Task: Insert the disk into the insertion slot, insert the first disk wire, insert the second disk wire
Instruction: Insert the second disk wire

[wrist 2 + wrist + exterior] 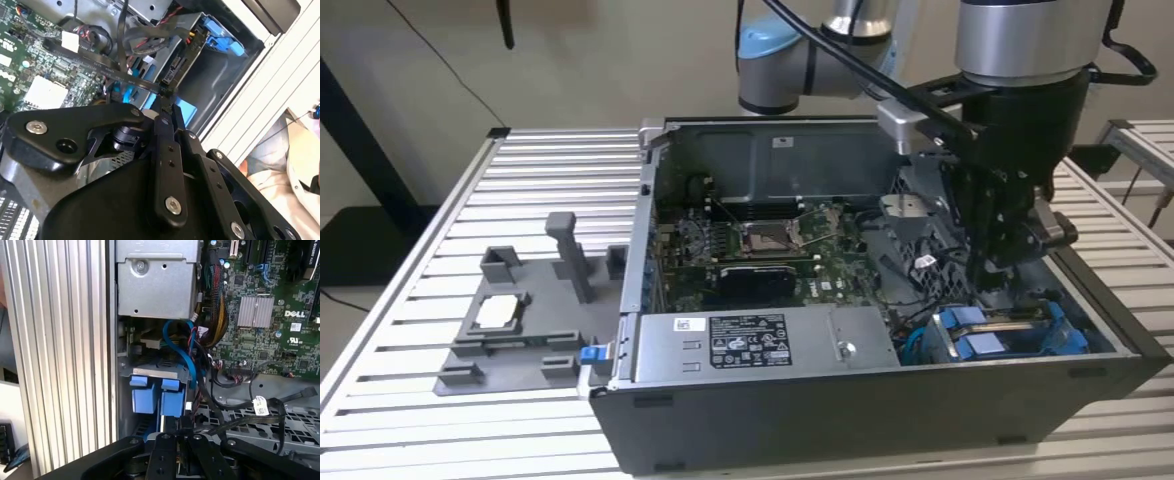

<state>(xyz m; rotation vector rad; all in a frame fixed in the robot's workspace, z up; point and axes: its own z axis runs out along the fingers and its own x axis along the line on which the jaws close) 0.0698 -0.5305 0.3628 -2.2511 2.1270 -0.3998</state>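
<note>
In the exterior view, the open grey metal computer case (881, 400) lies on its side on the ribbed aluminium counter (440, 220). The black robot hand (1007, 262) reaches down into the case toward the exterior view's right, just above the grey sheet-metal insertion slot with blue plastic fittings (1001, 335). The bright blue carrier frame of the disk (981, 345) sits inside that slot, near the case's front wall. A grey power-supply box with a white sticker (747, 345) lies beside the slot, and a grey plastic fixture (520, 320) stands on the counter to the exterior view's left.

In the second wrist view, the hand (165, 96) has its two narrow fingers (176, 117) brought close together on a flat black wire (100, 67) at its dark connector end; the wire runs off across the green motherboard (35, 60). Blue tabs of the slot (220, 37) show beyond the fingertips.

In the first wrist view, the hand (177, 432) hangs directly over the blue tabs of the disk (155, 400), seated in the slot (150, 371), with a blue cable (182, 357) and black cables close alongside.
</note>
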